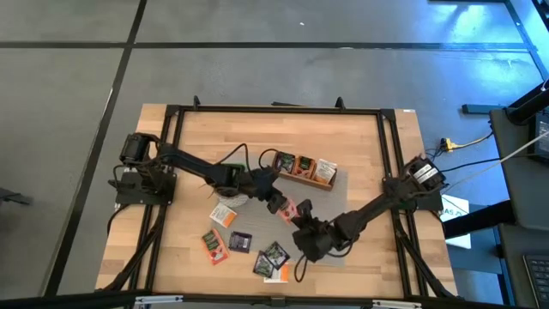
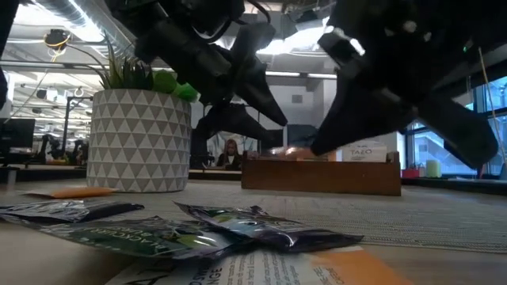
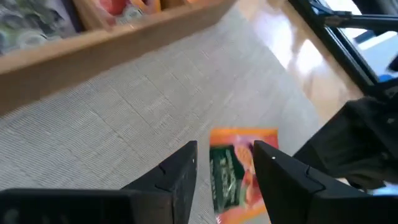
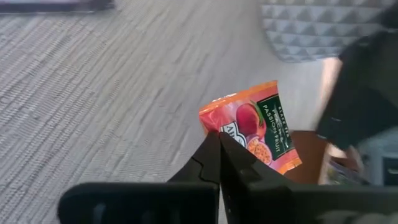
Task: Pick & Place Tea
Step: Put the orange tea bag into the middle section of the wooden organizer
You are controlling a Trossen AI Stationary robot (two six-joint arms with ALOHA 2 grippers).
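An orange-red tea sachet (image 4: 255, 127) hangs above the grey mat (image 3: 124, 124), near the table's middle, with my right gripper (image 4: 219, 140) shut on it. My left gripper (image 3: 225, 163) is open right beside it, its two fingers on either side of the same sachet (image 3: 239, 174). In the high view both grippers meet at the sachet (image 1: 289, 209), a little nearer than the wooden box (image 1: 304, 169). More sachets (image 1: 240, 243) lie flat on the table's near part. My right gripper pinches the sachet's edge near one corner (image 4: 227, 129) between its two fingertips. Most of the sachet sticks out past the fingertips. It is lifted clear of the mat and tilted.
The wooden box (image 2: 321, 176) holds some sachets in its compartments. A plant in a white-and-grey patterned pot (image 2: 139, 138) stands left of the grippers. Loose sachets (image 2: 261, 226) lie near the front edge. A black frame (image 1: 274, 109) runs round the table.
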